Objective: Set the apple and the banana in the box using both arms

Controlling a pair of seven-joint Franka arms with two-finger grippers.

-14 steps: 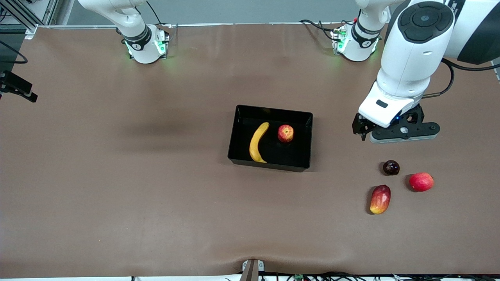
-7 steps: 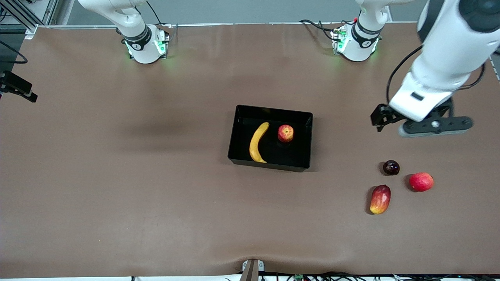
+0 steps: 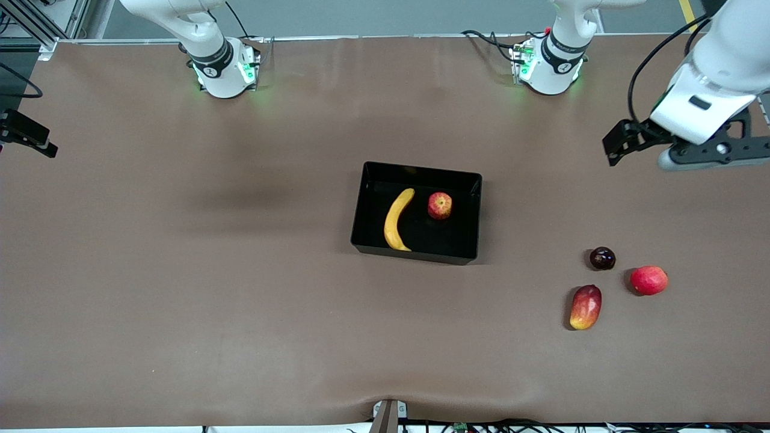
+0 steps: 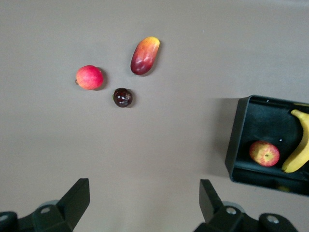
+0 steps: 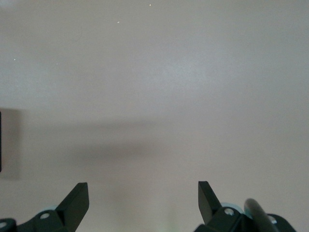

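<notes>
1. The right gripper point(image 5: 143, 203) hangs over bare table point(image 3: 180, 270), fingers spread wide and empty; that arm waits.
2. The one banana point(image 3: 397, 219) and one apple point(image 3: 440, 205) lie side by side in the one box point(image 3: 415, 252), well apart from both grippers.
3. The left gripper point(image 4: 145, 205), wide and empty, is high over the table, with three spare fruits below it: plum point(image 3: 602, 258), peach point(image 3: 648, 280), mango point(image 3: 585, 307).
4. The placing looks done; only parking the arms seems left.

Brown-covered table point(image 3: 180, 300) with grey floor beyond.
</notes>
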